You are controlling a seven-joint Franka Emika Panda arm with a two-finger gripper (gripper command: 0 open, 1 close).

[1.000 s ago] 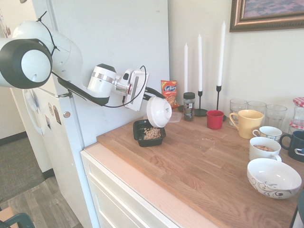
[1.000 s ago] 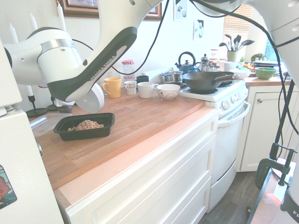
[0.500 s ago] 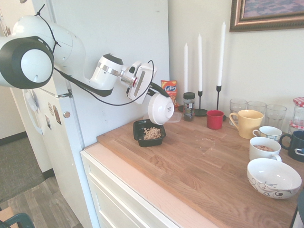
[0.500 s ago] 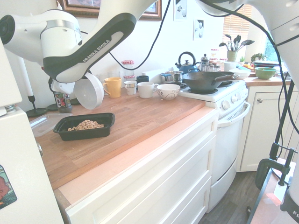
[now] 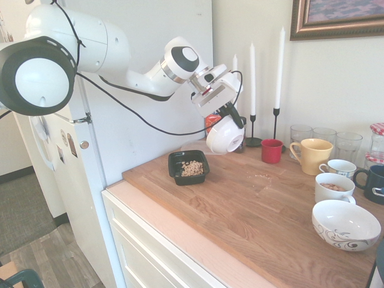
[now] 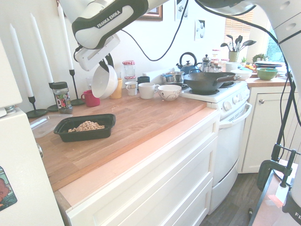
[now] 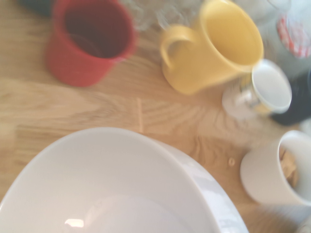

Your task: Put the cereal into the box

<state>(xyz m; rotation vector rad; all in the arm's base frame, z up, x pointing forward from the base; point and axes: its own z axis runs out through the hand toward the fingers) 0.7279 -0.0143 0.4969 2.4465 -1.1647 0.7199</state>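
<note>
The counter [image 5: 240, 210] is the landmark, its wooden top running alongside the fridge [image 5: 150, 72]. Above it, the gripper [image 6: 107, 60] is clamped on the rim of a tilted white bowl [image 6: 104, 82]. On the counter, near its fridge end, sits the black box [image 6: 84, 134], with the cereal [image 6: 87, 126] heaped inside. Farther along the counter stand the small red cup, then the yellow mug [image 5: 315, 156], the white cup [image 5: 333, 187] and the patterned bowl.

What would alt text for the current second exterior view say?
The pincer holds a tilted white bowl above the wooden counter; nearer the camera, a black tray contains tan cereal.
</note>
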